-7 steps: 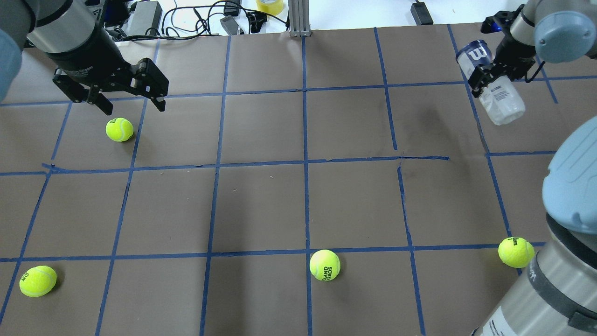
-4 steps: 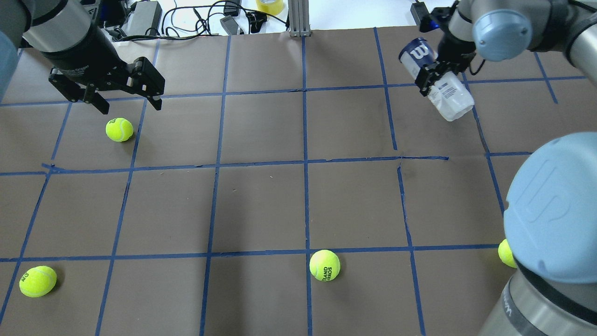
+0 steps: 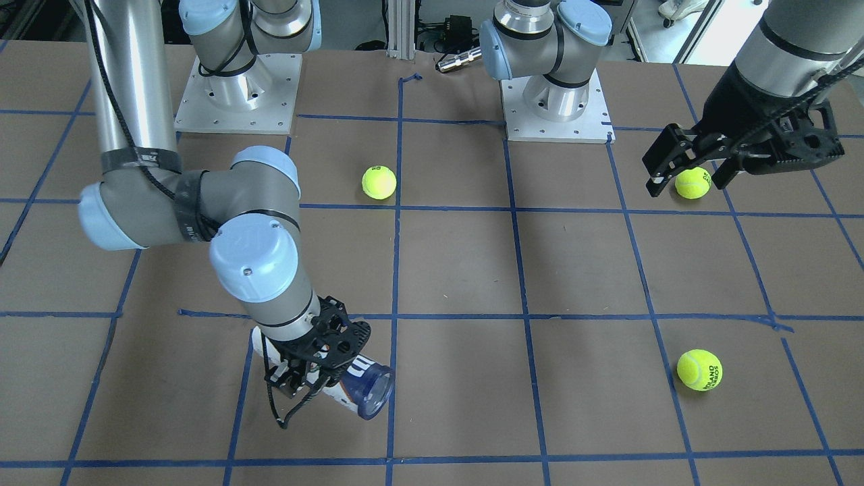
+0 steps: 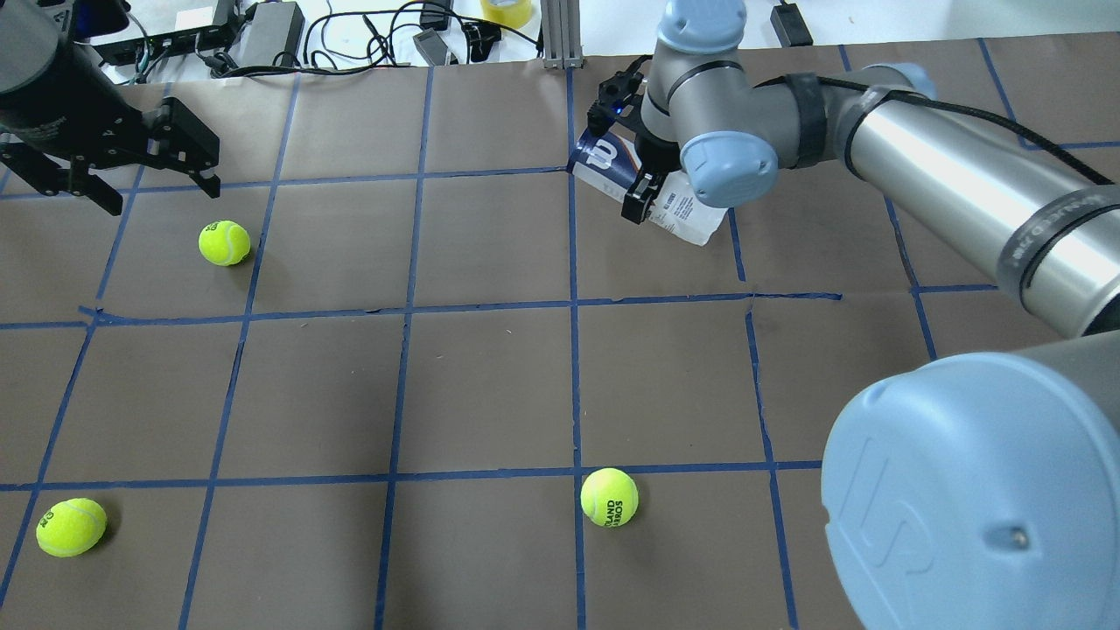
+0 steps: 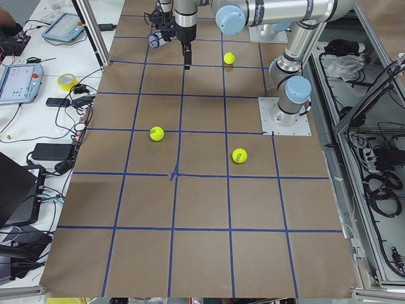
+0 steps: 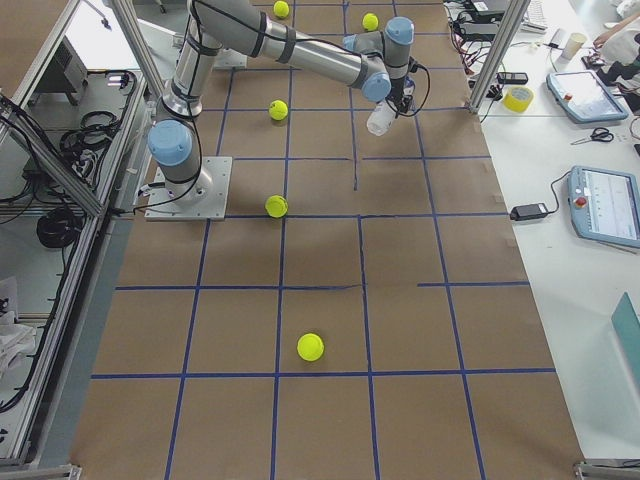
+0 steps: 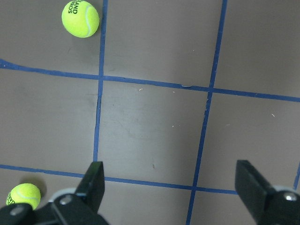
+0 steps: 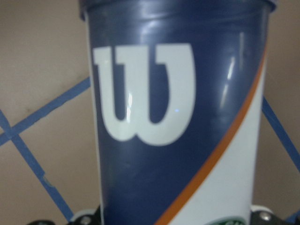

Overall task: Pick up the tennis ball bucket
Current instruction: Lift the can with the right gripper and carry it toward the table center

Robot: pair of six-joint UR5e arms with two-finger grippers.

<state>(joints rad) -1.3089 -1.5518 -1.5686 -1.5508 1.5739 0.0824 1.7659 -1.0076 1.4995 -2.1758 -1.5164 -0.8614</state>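
The tennis ball bucket, a clear can with a navy "W" end, is in my right gripper, which is shut on its middle. The can lies tilted, held off the table over the far middle squares. In the front-facing view the right gripper holds the bucket with its navy rim pointing sideways. The bucket's label fills the right wrist view. My left gripper is open and empty above the far left of the table, and its open fingers show in the left wrist view.
Loose tennis balls lie on the brown, blue-taped table: one just near of the left gripper, one at the near left, one at the near middle. Cables and boxes lie past the far edge. The right arm's elbow blocks the near right.
My right arm has swung left, carrying the bucket from the far right to the far middle. My left gripper has drifted left, still open.
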